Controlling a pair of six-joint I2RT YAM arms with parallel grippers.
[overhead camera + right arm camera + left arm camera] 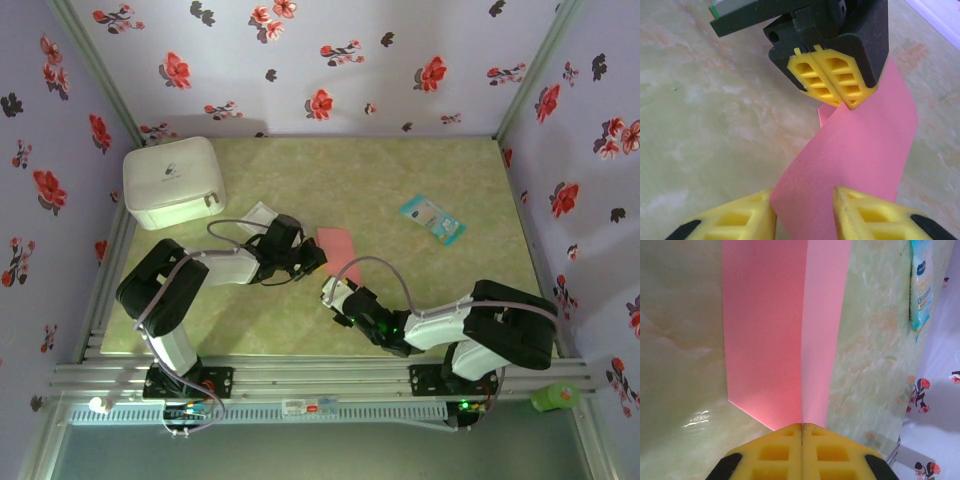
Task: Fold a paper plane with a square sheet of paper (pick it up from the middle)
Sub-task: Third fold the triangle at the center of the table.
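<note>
black-and-white arms [175, 285] bear grey cables [378, 260], yellow fingers [812, 70], perhaps a green light [398, 324].

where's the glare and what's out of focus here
Left wrist: a white glare patch on the table, left of the square sheet of paper; the teal packet looks slightly soft. Right wrist: the right gripper, nearest the lens, is blurred, while the left gripper clamping the paper is sharp. Top external: dim, flat light, fine detail soft.

I see the square sheet of paper [336, 243], plain salmon-pink, folded in two along a straight centre crease. One end is pinched at the crease in my left hand [832, 102]. The other end bows down between the parted fingers of my right hand [805, 205].
</note>
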